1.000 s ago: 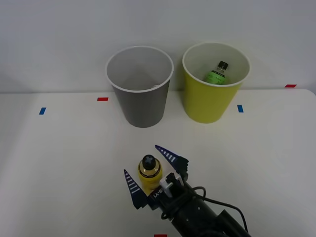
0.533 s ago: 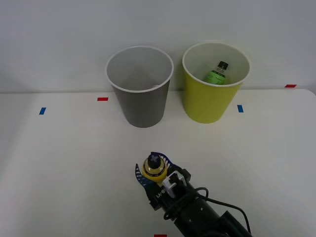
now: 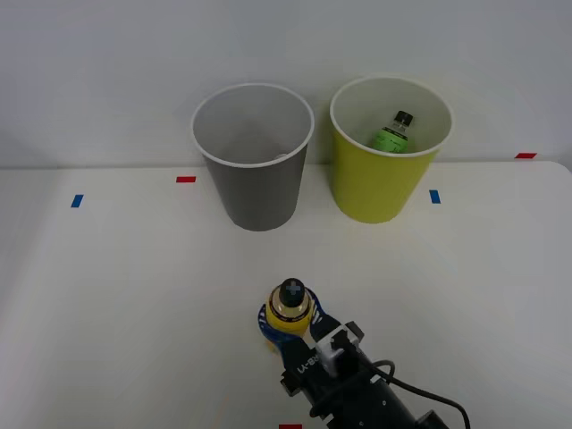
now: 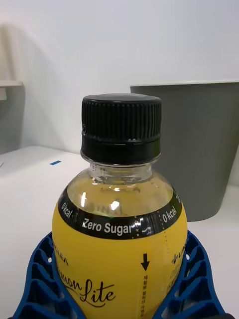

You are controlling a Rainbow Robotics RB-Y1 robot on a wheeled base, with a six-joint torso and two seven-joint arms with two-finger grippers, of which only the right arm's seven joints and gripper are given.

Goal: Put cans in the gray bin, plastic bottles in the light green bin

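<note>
A yellow plastic bottle (image 3: 288,315) (image 4: 119,249) with a black cap stands upright in my right gripper (image 3: 284,332), whose blue ribbed fingers (image 4: 35,279) are shut around its body, near the table's front edge. The gray bin (image 3: 255,156) (image 4: 199,149) stands at the back, just left of the light green bin (image 3: 386,152). Inside the light green bin lies a clear bottle with a green label (image 3: 391,134). No cans are in view.
Small red (image 3: 186,179) and blue (image 3: 77,200) tape marks dot the white table. A white wall rises right behind the two bins. Open table surface lies between the held bottle and the bins.
My right gripper's fingers stood open on either side of the yellow bottle and have closed on it. The gripper and bottle have shifted slightly right and toward the front edge.
</note>
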